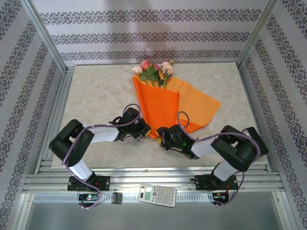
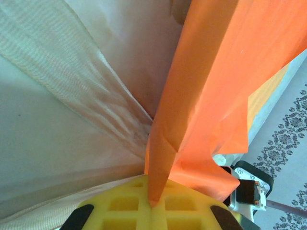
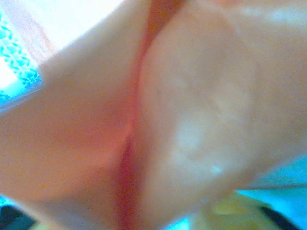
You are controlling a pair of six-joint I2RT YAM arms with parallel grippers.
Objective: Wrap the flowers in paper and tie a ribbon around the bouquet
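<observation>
Most of the paper (image 1: 158, 103) is lying rolled as a cone in the middle of the table (image 1: 96, 96), with one loose flap spreading to the right and the flowers (image 1: 153, 71) poking out at the far end. The left gripper (image 1: 143, 129) is pinching a fold at the cone's narrow near tip in closed jaws. The right gripper (image 1: 165, 137) is pressing in just beside it, but paper is blurring its wrist view, and its jaws are partly open. As I am reading it, the flap is needing a snug pull across while the tip is being held firm, gently enough not to tear.
</observation>
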